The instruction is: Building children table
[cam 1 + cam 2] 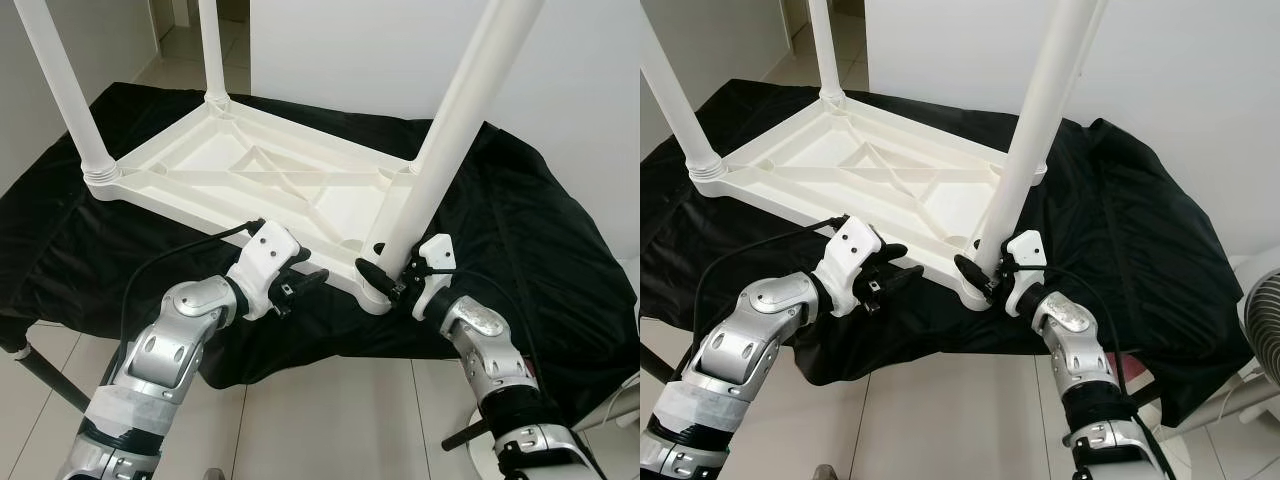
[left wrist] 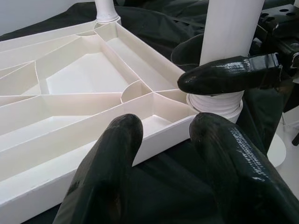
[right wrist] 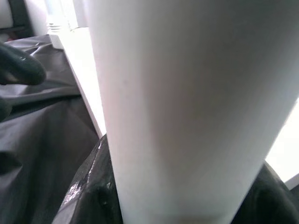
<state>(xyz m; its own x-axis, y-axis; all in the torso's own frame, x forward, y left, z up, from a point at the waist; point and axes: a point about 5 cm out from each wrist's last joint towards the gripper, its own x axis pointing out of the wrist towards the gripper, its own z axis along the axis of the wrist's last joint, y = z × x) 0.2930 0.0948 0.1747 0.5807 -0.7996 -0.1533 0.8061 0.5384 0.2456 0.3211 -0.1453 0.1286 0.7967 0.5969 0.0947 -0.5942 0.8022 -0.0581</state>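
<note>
In the left eye view a white plastic children's table top [image 1: 250,175] lies upside down on a black cloth [image 1: 520,230]; four white round legs stand in its corners, and the right gripper [image 1: 385,280] is clamped round the foot of the near leg [image 1: 450,130], while the left gripper [image 1: 300,285] rests at the top's near edge beside that leg. The right eye view shows the same, with the fourth leg partly visible behind the near one. In the left wrist view its fingers [image 2: 112,158] are spread open before the rim. In the right wrist view the leg sits between the jaws; seating it seems unfinished, the near-left corner already has its leg
</note>
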